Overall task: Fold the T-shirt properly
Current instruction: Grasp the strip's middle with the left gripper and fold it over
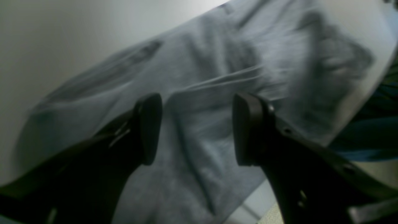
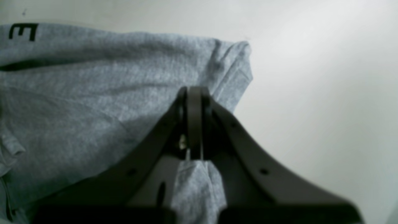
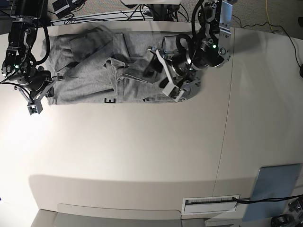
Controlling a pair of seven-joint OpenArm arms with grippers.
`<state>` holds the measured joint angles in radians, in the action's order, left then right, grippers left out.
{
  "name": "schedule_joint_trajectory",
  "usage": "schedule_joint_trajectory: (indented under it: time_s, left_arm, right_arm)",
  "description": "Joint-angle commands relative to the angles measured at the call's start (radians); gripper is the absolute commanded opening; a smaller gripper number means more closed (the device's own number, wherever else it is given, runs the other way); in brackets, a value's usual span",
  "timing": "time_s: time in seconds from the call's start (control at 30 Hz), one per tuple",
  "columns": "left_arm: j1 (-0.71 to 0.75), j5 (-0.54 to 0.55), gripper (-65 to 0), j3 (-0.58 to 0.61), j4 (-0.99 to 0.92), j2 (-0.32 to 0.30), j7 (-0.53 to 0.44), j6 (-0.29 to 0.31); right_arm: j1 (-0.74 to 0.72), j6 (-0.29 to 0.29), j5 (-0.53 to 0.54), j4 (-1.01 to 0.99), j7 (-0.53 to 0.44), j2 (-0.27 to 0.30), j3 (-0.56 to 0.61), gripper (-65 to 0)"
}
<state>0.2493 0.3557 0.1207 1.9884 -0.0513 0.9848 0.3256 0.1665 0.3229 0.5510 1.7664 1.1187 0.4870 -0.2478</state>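
The heather-grey T-shirt (image 3: 94, 71) lies crumpled along the table's far edge, with a black letter E (image 3: 110, 100) showing at its near hem. My left gripper (image 3: 166, 78) hovers over the shirt's right part. In the left wrist view my left gripper (image 1: 197, 130) is open, its black fingers (image 1: 149, 127) spread wide above wrinkled cloth (image 1: 199, 77), and nothing is between them. My right gripper (image 3: 37, 98) is at the shirt's left end. In the right wrist view my right gripper (image 2: 194, 93) is shut on nothing above the T-shirt (image 2: 93, 93), beside a corner of the cloth.
White table (image 3: 142, 156) spreads toward the near side, with a seam (image 3: 227, 118) running down its right part. A blue-grey pad (image 3: 277, 189) lies at the near right corner and a slotted panel (image 3: 210, 203) sits in the front edge. Cables (image 3: 94, 16) run behind the table.
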Motion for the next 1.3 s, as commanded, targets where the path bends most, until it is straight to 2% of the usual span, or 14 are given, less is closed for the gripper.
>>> schedule_joint_trajectory:
  time_s: [0.0, 0.17, 0.23, 0.37, 0.43, 0.5, 0.6, 0.7, 0.8, 0.87, 0.93, 1.0, 1.17, 1.27]
  left_arm:
    - [-0.002, 0.006, -28.9, 0.0, -0.005, -0.003, -0.029, 0.006]
    - [-0.003, 0.122, -28.9, 0.001, -0.138, -0.007, -0.034, 0.061]
    - [-0.003, 0.248, -29.0, 0.001, -0.166, -0.007, 0.008, 0.129]
    - [-0.013, 0.617, -29.0, 0.001, -0.153, -0.008, 0.19, 0.315]
    - [-0.035, 0.763, -29.0, 0.001, -0.151, -0.007, 0.277, 0.357]
    - [-0.056, 0.839, -29.0, 0.001, -0.151, -0.007, 0.333, 0.373]
    - [-0.084, 0.8, -29.0, -0.007, -0.151, -0.008, 0.322, 0.373]
    - [-0.107, 0.736, -29.0, -0.031, -0.151, -0.008, 0.295, 0.373]
    - [-0.114, 0.69, -29.0, -0.074, -0.151, -0.008, 0.271, 0.373]
    - [-0.116, 0.691, -29.0, -0.109, -0.151, -0.013, 0.271, 0.358]
    - [-0.116, 0.691, -29.0, -0.152, -0.151, -0.02, 0.272, 0.352]
    - [-0.116, 0.691, -29.0, -0.199, -0.151, -0.036, 0.272, 0.352]
    - [-0.113, 0.699, -29.0, -0.295, -0.151, -0.09, 0.272, 0.343]
    - [-0.102, 0.699, -29.0, -0.314, -0.151, -0.121, 0.271, 0.323]
  right_arm:
    - [-0.011, 0.002, 0.006, 0.015, -0.014, 0.02, -0.01, -65.0]
    - [-0.011, 0.002, 0.006, 0.015, -0.014, 0.02, -0.01, -65.0]
    - [-0.011, 0.002, 0.006, 0.015, -0.014, 0.02, -0.01, -65.0]
    - [-0.011, 0.002, 0.006, 0.015, -0.016, 0.02, -0.01, -65.0]
    - [-0.011, 0.002, 0.001, 0.015, -0.019, 0.02, -0.01, -65.0]
    - [-0.011, 0.002, -0.043, 0.015, -0.018, 0.02, -0.01, -65.0]
    - [-0.012, 0.002, -0.136, 0.015, 0.018, 0.021, -0.01, -65.0]
    - [-0.011, 0.019, -0.16, 0.015, 0.042, 0.022, -0.01, -64.7]
    - [0.003, 0.082, -0.159, 0.015, 0.041, 0.032, -0.01, -47.5]
    - [0.017, 0.08, -0.157, 0.015, 0.043, 0.04, -0.01, -34.7]
    - [0.033, 0.055, -0.138, 0.015, 0.093, 0.046, -0.01, -28.4]
    - [0.033, 0.02, -0.117, 0.015, 0.194, 0.045, -0.01, -28.1]
    - [0.073, 0.024, 0.053, -0.019, 0.154, 0.044, -0.117, -28.0]
    - [0.068, 0.08, 0.145, -0.103, 0.148, 0.042, -0.208, -28.0]
